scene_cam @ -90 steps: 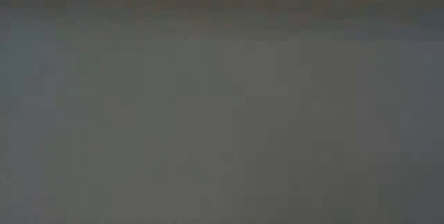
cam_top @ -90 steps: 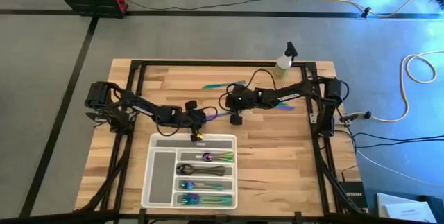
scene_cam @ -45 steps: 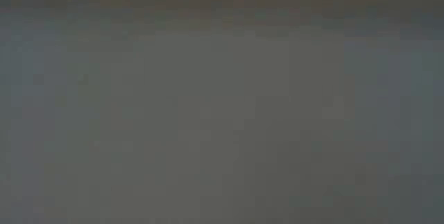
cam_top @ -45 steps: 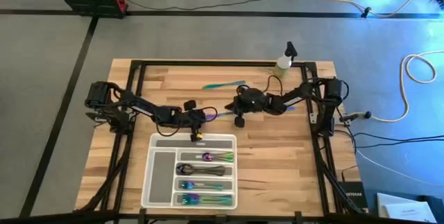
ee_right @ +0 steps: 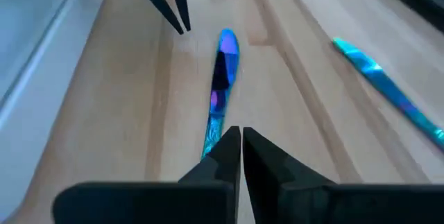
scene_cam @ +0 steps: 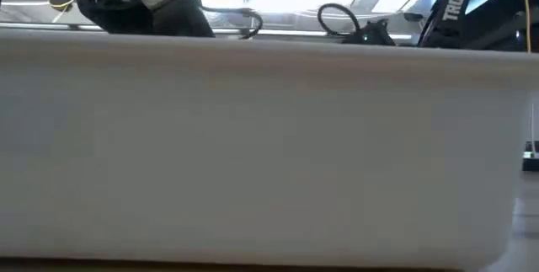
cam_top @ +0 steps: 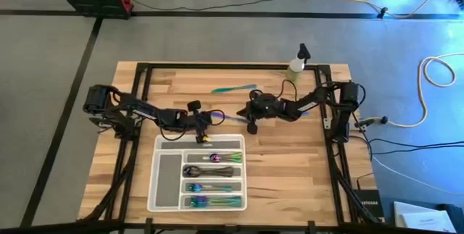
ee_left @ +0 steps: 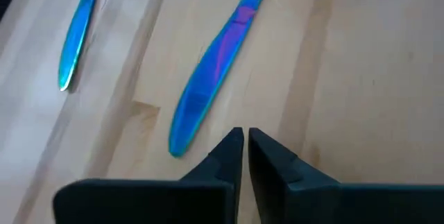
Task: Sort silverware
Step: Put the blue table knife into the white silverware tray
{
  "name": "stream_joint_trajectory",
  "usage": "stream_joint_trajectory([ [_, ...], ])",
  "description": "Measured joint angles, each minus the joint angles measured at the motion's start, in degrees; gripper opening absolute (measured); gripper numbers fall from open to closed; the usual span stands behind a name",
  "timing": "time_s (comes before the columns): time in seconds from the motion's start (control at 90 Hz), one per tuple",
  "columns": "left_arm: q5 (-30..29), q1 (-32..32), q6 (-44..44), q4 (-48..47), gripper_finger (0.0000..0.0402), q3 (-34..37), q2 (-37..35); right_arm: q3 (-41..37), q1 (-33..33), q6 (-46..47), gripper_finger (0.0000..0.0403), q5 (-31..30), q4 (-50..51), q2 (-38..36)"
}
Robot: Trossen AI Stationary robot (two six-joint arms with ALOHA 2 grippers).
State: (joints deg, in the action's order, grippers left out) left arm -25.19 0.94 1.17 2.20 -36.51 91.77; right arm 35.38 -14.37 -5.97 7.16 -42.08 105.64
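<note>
From above, the left gripper (cam_top: 205, 118) and the right gripper (cam_top: 250, 111) faced each other over the middle of the wooden table (cam_top: 290, 169), an iridescent blue-purple metal knife (cam_top: 230, 116) lying between them. A second teal knife (cam_top: 234, 88) lay farther back, near the small spray bottle (cam_top: 296, 63). The translucent white compartment tray (cam_top: 165, 190) sat toward the front edge, its slots already holding sorted iridescent and dark silverware (cam_top: 214, 176), so the loose knives looked like the pieces left to file.

At table height, the tray's white wall (scene_cam: 253, 146) blocked nearly everything; only arm parts showed above it.

In the left wrist view, that gripper's fingers (ee_left: 229, 151) were pressed together, empty, the blade tip just beside them.

In the right wrist view, its fingers (ee_right: 225, 148) also met, right at the handle end; whether they pinched the handle I could not tell. Probably it was steadying or nudging the knife toward its partner.
</note>
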Motion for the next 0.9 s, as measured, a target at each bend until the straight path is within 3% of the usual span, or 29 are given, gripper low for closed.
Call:
stream_joint_trajectory([
  [0.233,5.49,-1.47,-3.03,0.75,0.0009,-0.11,-6.6,-6.31,-0.28,0.76,0.0,-4.28,-1.91,-6.82],
  [0.433,20.57,5.64,-10.48,-1.41,0.0009,-0.24,-12.85,-17.97,-0.31,7.54,0.0012,-5.62,-19.0,-7.12],
  [0.544,31.06,12.18,-13.36,-1.07,0.0014,-0.27,-14.8,-19.58,-0.22,9.0,0.0055,-5.62,-20.34,-7.12],
  [0.667,38.86,16.79,-19.05,-0.96,0.0036,-0.33,-14.62,-17.73,0.55,10.03,0.0123,-5.62,-14.08,-6.83],
  [0.9,45.05,20.71,-26.93,0.88,0.0108,-0.37,-10.08,-14.12,6.61,3.35,0.0205,-12.63,-9.49,-5.72],
])
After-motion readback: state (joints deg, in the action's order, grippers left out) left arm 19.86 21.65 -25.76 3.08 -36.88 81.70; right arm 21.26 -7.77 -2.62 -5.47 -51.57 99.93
